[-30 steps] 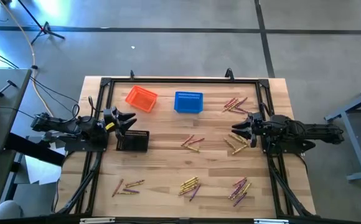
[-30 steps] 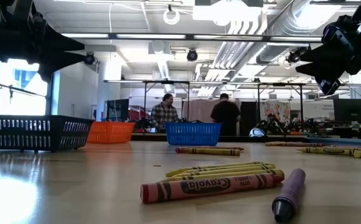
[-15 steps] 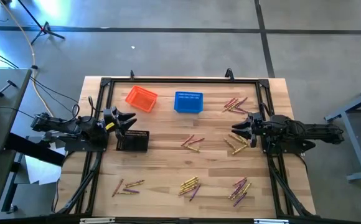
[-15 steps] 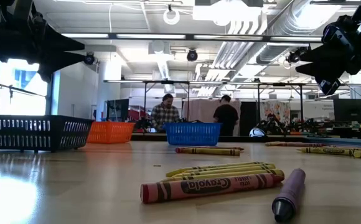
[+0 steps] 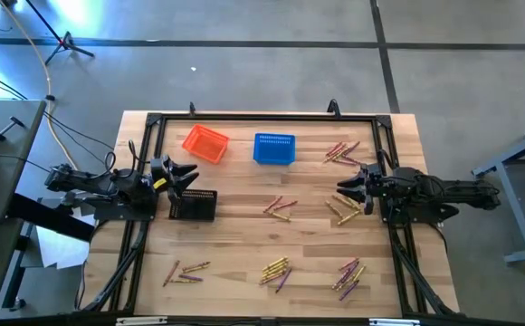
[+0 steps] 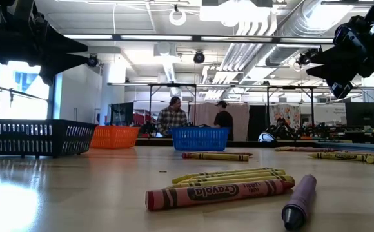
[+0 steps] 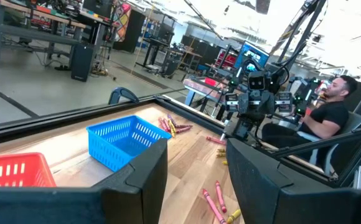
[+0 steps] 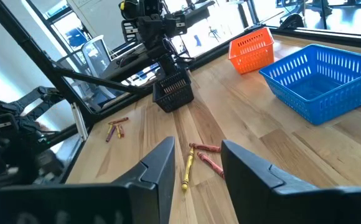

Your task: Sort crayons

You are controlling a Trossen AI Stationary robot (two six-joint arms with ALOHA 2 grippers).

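Crayons in yellow, red and purple lie flat on the wooden table in several loose clusters: far right, centre, right, near left, near centre and near right. In the low view a red crayon and a purple one lie closest. My left gripper hovers open at the table's left edge, above the black basket. At the right edge, above the right cluster, my right gripper hovers open. Neither holds anything.
An orange basket and a blue basket stand near the far edge. A black frame runs round the tabletop. Bare wood lies between the crayon clusters. People stand in the room beyond the table.
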